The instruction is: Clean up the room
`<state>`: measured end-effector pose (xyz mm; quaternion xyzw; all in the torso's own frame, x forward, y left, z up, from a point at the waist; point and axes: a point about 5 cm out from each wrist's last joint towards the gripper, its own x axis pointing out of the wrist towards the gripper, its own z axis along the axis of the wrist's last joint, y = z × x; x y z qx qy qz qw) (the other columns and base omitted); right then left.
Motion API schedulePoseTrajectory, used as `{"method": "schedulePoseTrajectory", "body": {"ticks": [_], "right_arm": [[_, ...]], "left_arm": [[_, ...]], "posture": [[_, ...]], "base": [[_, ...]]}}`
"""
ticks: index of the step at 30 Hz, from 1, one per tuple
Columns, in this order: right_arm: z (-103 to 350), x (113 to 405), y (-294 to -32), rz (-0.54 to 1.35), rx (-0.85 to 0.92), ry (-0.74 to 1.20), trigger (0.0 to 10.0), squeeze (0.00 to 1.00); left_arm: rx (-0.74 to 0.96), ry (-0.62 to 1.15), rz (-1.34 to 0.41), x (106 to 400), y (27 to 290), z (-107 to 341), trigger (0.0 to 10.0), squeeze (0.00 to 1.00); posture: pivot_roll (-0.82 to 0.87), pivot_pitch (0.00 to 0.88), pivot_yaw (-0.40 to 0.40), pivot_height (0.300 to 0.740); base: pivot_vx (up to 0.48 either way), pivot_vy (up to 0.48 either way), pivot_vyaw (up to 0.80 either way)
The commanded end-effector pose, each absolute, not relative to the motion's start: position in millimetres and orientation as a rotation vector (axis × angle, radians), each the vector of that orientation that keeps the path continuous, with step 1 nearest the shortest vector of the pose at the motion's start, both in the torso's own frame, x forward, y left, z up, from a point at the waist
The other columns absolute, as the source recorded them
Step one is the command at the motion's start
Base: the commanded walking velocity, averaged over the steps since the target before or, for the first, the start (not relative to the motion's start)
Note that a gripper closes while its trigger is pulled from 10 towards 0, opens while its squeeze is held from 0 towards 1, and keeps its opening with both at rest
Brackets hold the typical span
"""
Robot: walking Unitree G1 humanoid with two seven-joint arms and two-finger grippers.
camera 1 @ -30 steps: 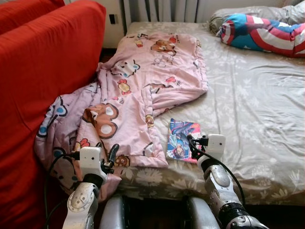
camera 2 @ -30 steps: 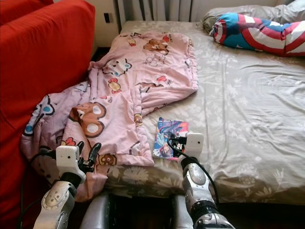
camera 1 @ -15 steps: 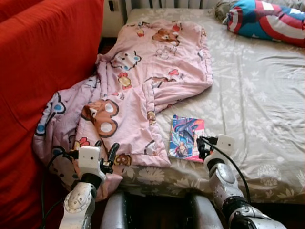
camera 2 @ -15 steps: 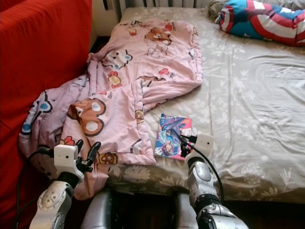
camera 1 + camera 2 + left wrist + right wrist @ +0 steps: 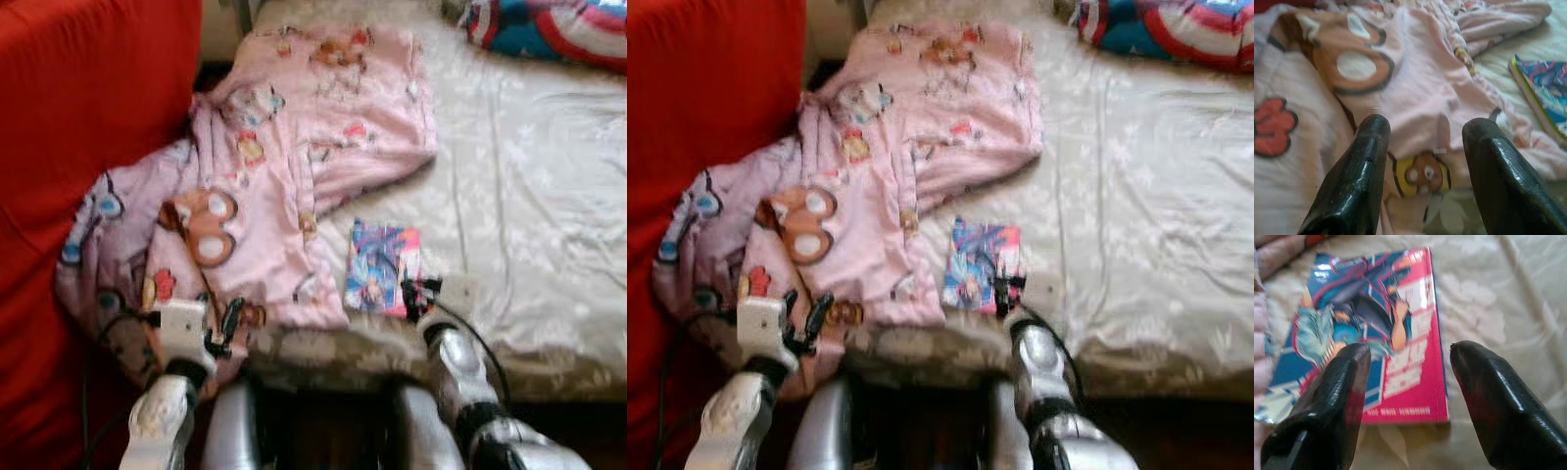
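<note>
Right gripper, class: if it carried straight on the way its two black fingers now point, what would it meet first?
Probably the pink and blue comic book lying flat on the beige floral bedsheet. The right gripper is open, its fingers straddling the book's right edge, though depth is hard to judge.

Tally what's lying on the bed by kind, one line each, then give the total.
Pink cartoon-print blanket: 1
Comic book: 1
Red, white and blue pillow: 1
Total: 3

The right gripper is open just above the comic book; the left gripper is open over the blanket.
</note>
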<state>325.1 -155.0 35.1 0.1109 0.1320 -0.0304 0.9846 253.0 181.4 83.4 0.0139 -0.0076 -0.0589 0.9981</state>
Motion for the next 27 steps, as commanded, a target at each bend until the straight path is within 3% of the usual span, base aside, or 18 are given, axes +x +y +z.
{"method": "schedulePoseTrajectory", "body": {"ticks": [1, 16, 27], "right_arm": [[27.2, 319.3, -151.3, -0.054, 0.236, 0.295, 10.0, 0.00], [41.1, 330.0, -147.9, -0.027, 0.323, 0.231, 10.0, 0.00], [23.8, 319.4, -154.7, -0.087, 0.380, 0.327, 10.0, 0.00]], "left_arm": [[0.041, 0.008, -0.114, 249.1, 183.9, 80.7, 10.0, 0.00], [0.045, 0.022, -0.104, 244.6, 184.3, 79.9, 10.0, 0.00], [0.066, 0.034, -0.099, 239.0, 189.6, 81.5, 10.0, 0.00]], "posture": [[0.01, 0.239, 0.046, 0.552], [0.03, 0.253, 0.046, 0.552], [0.05, 0.267, 0.051, 0.552]], "base": [[0.000, 0.000, 0.00], [0.000, 0.000, 0.00], [0.000, 0.000, 0.00]]}}
